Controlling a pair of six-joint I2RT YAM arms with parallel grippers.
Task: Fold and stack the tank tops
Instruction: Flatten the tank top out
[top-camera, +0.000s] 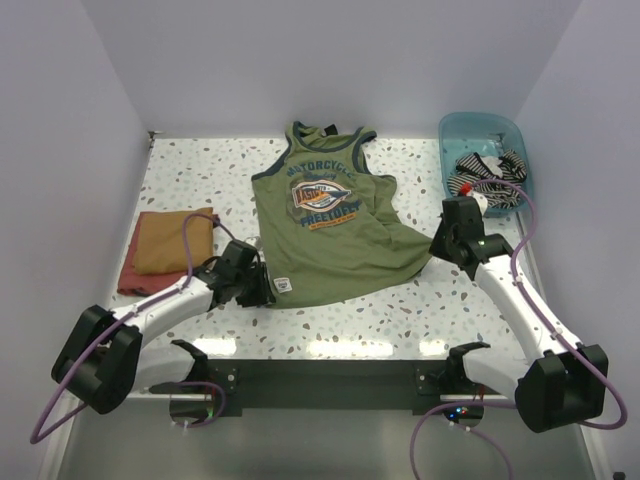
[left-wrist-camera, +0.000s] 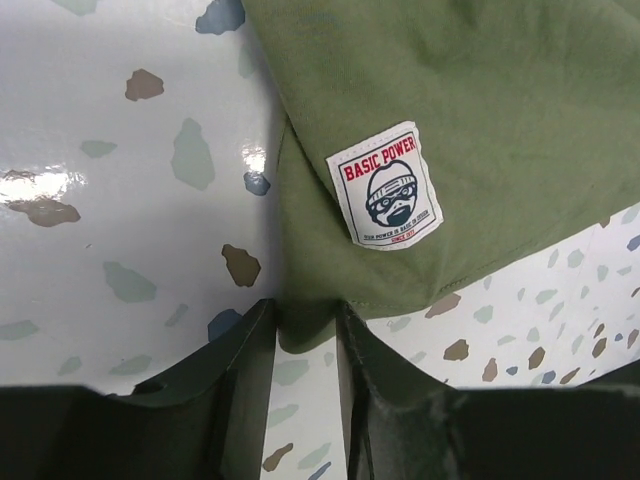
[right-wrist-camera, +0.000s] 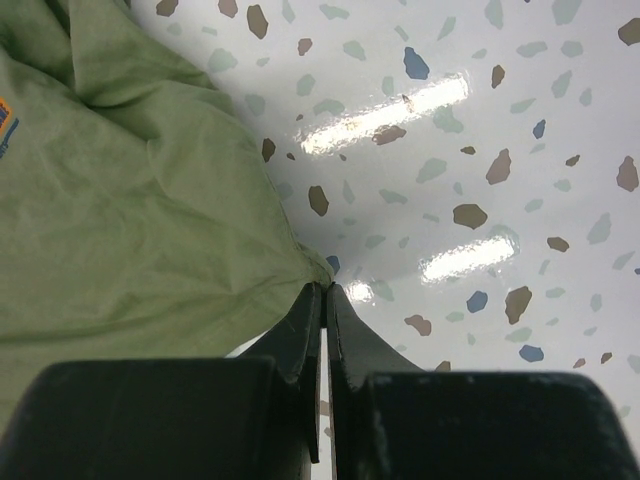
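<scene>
- Nearest its lens, the left gripper (left-wrist-camera: 305, 318): black fingers part-way apart, straddling the lower-left hem corner. Cloth lies in the gap and is not pinched.
- Opposite corner, the right gripper (right-wrist-camera: 326, 292): fingers pressed together, apparently nipping the lower-right hem tip, with creases running to it.
- The olive-green tank top (top-camera: 330, 235) is soft jersey with navy trim and an orange-and-white chest print. It lies print up at mid-table, neck toward the far wall, its right side rumpled. A white woven label (left-wrist-camera: 385, 185) sits near the left corner.
- Step in hand, as I read it: take both hem corners for the first fold. Nothing is folded yet.
- To do it well: close the left fingers on the corner itself, catching both layers. Raise both corners level and together, then carry the hem low toward the neckline, keeping the cloth taut so the rumple flattens.
- The black-and-white striped tank top (top-camera: 485, 172) is bunched in a translucent teal plastic bin (top-camera: 478, 116) at far right, well apart.
- Two folded cloths, mustard on rust, lie to the left on the speckled terrazzo table (top-camera: 200, 165).
</scene>
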